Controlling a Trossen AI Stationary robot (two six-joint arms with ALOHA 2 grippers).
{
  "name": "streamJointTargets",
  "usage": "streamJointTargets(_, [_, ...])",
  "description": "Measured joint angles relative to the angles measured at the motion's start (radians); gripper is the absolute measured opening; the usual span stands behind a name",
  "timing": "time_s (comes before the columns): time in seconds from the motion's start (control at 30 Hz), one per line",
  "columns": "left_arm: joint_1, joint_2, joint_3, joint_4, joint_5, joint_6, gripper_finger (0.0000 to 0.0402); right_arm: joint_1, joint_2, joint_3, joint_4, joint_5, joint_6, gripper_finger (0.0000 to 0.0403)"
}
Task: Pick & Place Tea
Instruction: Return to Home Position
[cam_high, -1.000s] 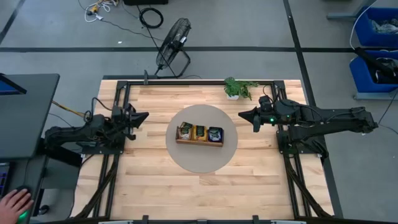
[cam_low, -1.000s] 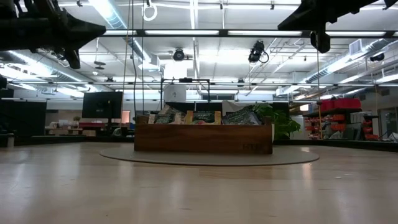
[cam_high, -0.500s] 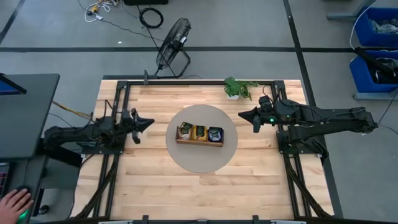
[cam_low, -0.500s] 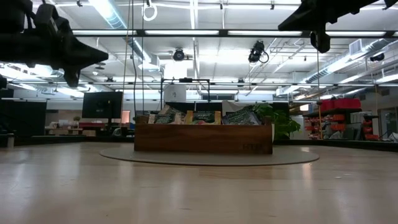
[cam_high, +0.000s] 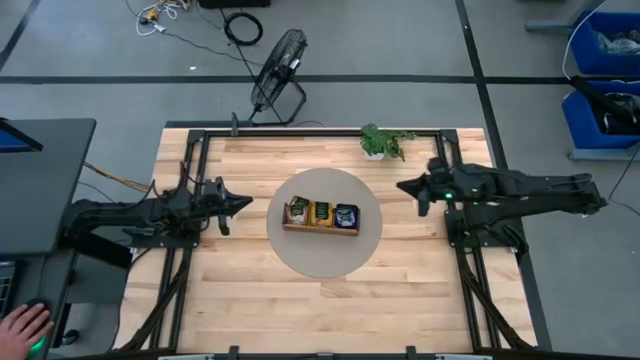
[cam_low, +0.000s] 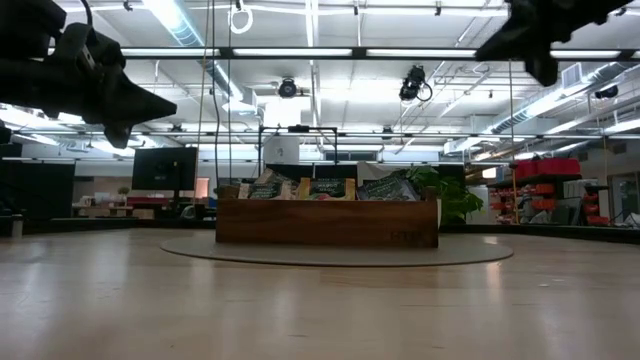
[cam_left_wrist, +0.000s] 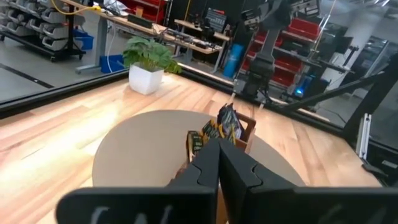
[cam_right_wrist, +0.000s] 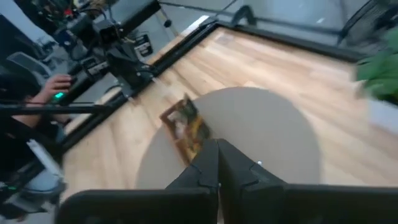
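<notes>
The left hand (cam_high: 238, 203) hung above the surface (cam_high: 250, 300) on its own side, just short of the round mat (cam_high: 320, 258), its fingers (cam_left_wrist: 207, 167) pressed together with nothing between them. The right hand (cam_high: 404, 186) hovered across from it, off the mat's far edge, also pressed together and empty, its arm stretched back to its base. Between them the wooden tray (cam_high: 318, 230) sat in the middle of the mat. The tea (cam_high: 321, 212) stood in it, with packets in all three compartments; seen from surface level, their tops poked over the tray's front wall. I could see no packet lying loose on the mat or the surface, so the sorting looked finished to me, and all that remained was for both arms to fold away. A potted plant (cam_high: 383, 142) stood at the back edge, well apart from everything. Compared with a second ago, the left hand had crept nearer the mat and dipped a little, while the right hand had drawn back toward its base; tray and tea had not budged
</notes>
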Motion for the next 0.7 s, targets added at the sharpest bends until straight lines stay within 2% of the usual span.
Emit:
streamJointTargets(0.17, [0.000,-0.001,-0.001,0.007,0.001,0.000,0.0019,0.064,-0.193,-0.009,-0.175,0.093,0.015,0.0000])
streamJointTargets(0.3, [0.000,-0.001,-0.001,0.009,0.001,0.000,0.0019,0.098,-0.384,-0.097,-0.106,0.118,0.035,0.0000])
streamJointTargets(0.4, [0.000,-0.001,-0.002,0.010,0.001,0.000,0.0017,0.108,-0.510,-0.212,0.089,0.128,-0.007,0.0000])
streamJointTargets(0.5, [0.000,-0.001,-0.002,0.011,0.001,0.000,0.0017,0.108,-0.591,-0.344,0.392,0.090,-0.110,0.0000])
streamJointTargets(0.63, [0.000,-0.001,-0.002,0.013,0.001,0.000,0.0018,0.108,-0.617,-0.524,0.797,-0.011,-0.249,0.0000])
streamJointTargets(0.7, [0.000,-0.001,-0.002,0.013,0.001,0.000,0.0018,0.107,-0.618,-0.601,0.928,-0.026,-0.271,0.0000])
